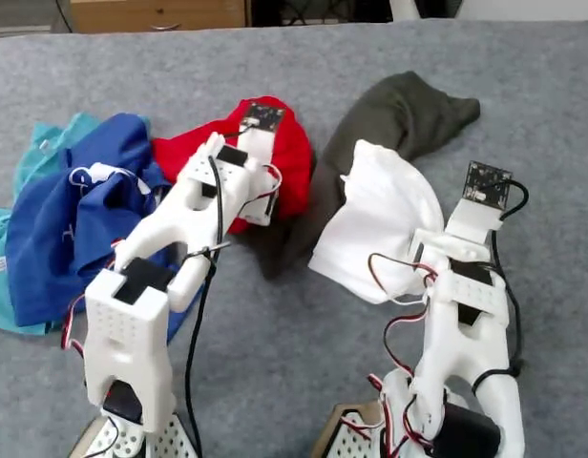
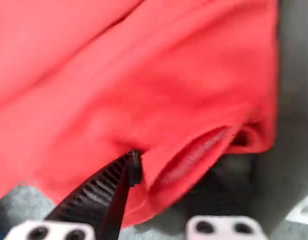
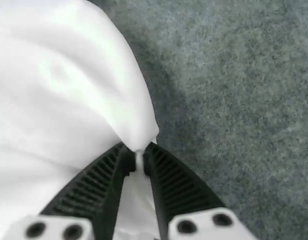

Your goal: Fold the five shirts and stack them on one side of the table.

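Your right end effector pinches the white shirt; pull it flat next. The left end effector does not hold the red shirt yet.

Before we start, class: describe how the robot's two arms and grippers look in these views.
The left arm and right arm are blocky white plastic shells with black motors at the joints. Thin red, white and black wires loop along them; a thicker black cable trails each. The right gripper has black ribbed fingers on white mounts with dark holes.
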Motion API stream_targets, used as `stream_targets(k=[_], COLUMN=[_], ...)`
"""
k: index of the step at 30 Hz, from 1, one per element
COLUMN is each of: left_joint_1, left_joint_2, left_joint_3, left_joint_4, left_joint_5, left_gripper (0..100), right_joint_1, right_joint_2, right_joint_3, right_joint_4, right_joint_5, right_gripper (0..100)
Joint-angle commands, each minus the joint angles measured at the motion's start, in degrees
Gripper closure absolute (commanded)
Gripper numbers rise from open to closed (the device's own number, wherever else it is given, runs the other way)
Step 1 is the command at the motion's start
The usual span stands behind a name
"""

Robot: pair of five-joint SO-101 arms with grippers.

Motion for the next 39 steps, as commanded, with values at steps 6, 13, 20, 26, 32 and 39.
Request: stream_targets(k=[6, 13, 20, 26, 32, 39], left_joint_1=[-6.6, -20.4, -35.5, -51.0, -58.9, -57.2], left_joint_2=[-2.5, -17.0, -35.8, -48.7, -56.8, -62.7], left_joint_3=[-4.2, -4.0, -3.8, -3.8, 2.3, 24.2], left_joint_4=[6.8, 11.0, 16.4, 22.1, 30.6, 32.4], left_joint_5=[0.1, 0.2, 0.0, 0.3, -0.6, -4.8], left_gripper=[97, 97, 97, 97, 96, 78], right_joint_1=[-1.0, -1.0, -1.0, -1.0, -1.2, -1.4], right_joint_2=[-0.9, -0.9, -0.9, -0.9, -0.9, -0.9], right_joint_3=[0.0, 0.0, 0.0, 0.0, 0.0, 0.0], right_joint_4=[-1.3, -1.3, -1.3, -1.3, -1.1, -1.2], right_joint_5=[0.7, 0.7, 0.7, 0.7, 0.7, 0.7], right_gripper=[98.0, 98.0, 98.0, 98.0, 98.0, 98.0])
